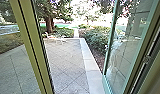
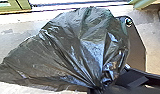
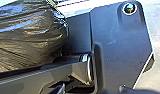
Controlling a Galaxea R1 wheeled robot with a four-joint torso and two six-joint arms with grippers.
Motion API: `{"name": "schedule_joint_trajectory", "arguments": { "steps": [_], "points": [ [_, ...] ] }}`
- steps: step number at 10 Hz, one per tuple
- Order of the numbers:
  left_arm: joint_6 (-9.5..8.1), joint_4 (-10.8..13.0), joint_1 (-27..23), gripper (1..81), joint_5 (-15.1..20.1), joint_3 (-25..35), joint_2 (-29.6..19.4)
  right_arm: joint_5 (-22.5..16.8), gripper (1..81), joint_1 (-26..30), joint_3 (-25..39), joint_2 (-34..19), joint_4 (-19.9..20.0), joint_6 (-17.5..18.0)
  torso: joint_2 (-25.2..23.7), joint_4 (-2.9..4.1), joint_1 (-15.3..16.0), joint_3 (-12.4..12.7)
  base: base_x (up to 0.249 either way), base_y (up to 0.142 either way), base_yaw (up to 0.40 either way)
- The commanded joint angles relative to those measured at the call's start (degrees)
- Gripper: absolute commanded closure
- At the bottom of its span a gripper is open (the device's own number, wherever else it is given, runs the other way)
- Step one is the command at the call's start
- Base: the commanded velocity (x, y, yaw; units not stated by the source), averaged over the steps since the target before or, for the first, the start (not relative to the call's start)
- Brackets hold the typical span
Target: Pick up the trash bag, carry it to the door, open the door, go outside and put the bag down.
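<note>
Near: trash bag [image 2: 67,55], gathered neck pinched by left tool [image 2: 97,89]; right tool's state: cannot tell | pickup and carry apparently done | right: glass door [image 1: 122,57] open | far: paved yard [image 1: 64,65]; exit, set-down remain

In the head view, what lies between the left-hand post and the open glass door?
The head view shows grey paving, then a paler strip nearer the glass door, with bushes beyond.
</note>
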Motion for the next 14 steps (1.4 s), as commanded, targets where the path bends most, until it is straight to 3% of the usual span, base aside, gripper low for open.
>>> {"name": "schedule_joint_trajectory", "arguments": {
  "steps": [1,14],
  "points": [
    [-0.03,0.5,-3.3,81.1,2.8,0.2,0.0,-4.2,1.0,2.2,0.3,0.5,-0.6,-0.4,0.0,0.00,0.0,0.0,0.000,-0.138,0.000],
    [-0.03,0.5,-3.3,81.1,2.8,0.2,0.0,-4.2,1.0,2.3,0.1,0.6,-0.6,-0.4,0.0,0.00,0.0,0.0,0.000,-0.128,0.000]
  ]
}}
